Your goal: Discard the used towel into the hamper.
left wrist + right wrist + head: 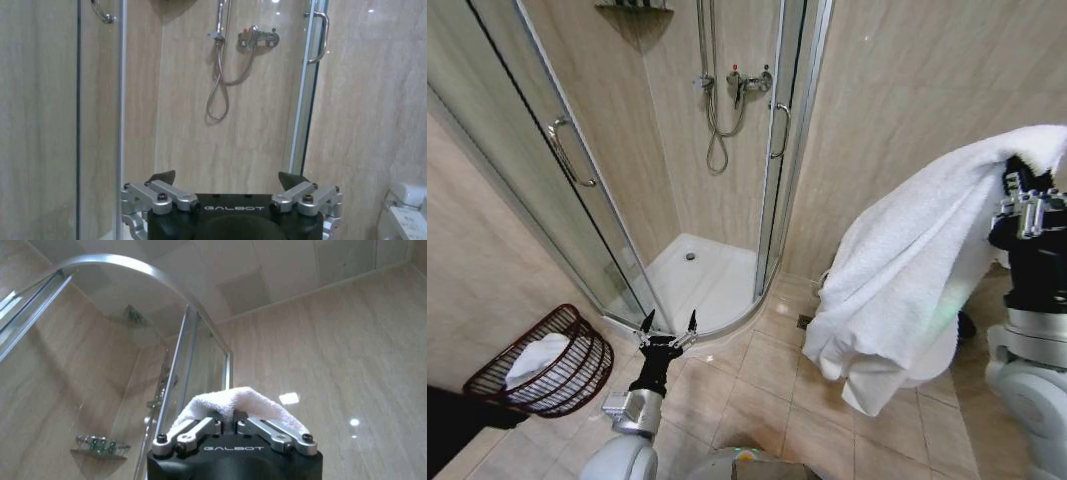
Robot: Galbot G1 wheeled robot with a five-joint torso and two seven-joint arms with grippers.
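1. The left tool (667, 326) is low down, close to the robot's body. It points at the shower. Its two fingers are spread wide and hold nothing. This arm just waits.
2. The right tool (1025, 205) is high up on the robot's right side. Its fingers are pinched tight on a fold of the big white towel (907, 270). You can see the fold poking out between the fingers in the right wrist view (233, 402).
3. The towel hangs down in a long floppy drape. Its bottom end is above the tiled floor (747, 390) and does not touch it.
4. The hamper (542, 362) sits on the floor at the robot's far left, beside the glass shower wall (557, 180). It leans to one side. Something white (535, 358) already lies in it.
5. My guess at the step: the towel is picked up and is being carried. It is not in the hamper yet.
6. The towel and the hamper are well apart, on opposite sides. I think the next move needs the towel brought right over the hamper's wide rim before the tool lets go.
7. The hanging towel covers only part of the right tool's fingers. Part of the hamper's base is hidden behind something dark at the picture's edge. I cannot tell what the white thing in the hamper is.
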